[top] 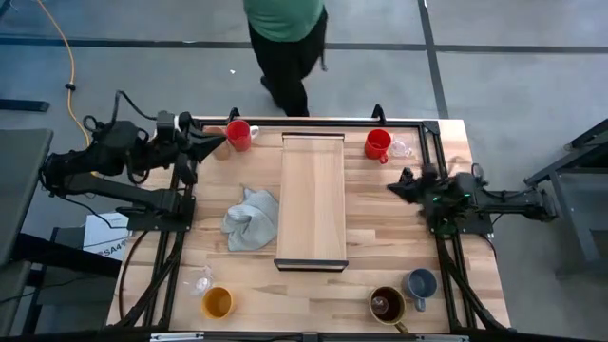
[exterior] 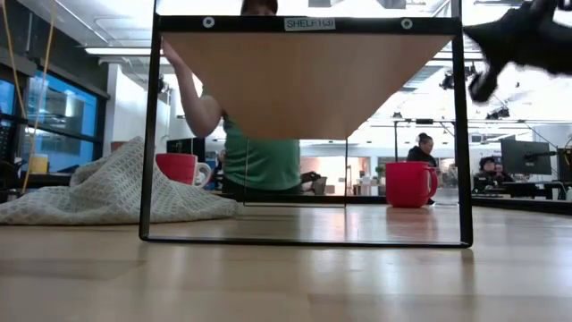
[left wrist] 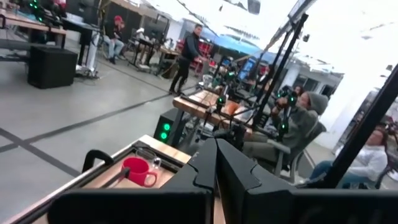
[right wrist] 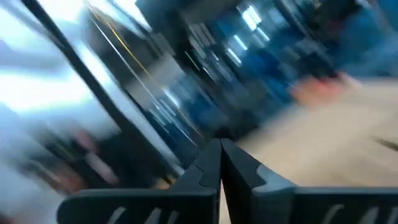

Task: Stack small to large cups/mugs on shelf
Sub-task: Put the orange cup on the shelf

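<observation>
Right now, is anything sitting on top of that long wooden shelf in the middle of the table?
No. From above, the shelf top is bare wood; the cups stand around it on the table. The low view shows only its underside, with two red mugs beyond.

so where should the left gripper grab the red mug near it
Probably the rim wall of the red mug, coming from above. It stands upright with its mouth open to the top, and its handle points toward the shelf, away from the left gripper, leaving that wall free.
</observation>
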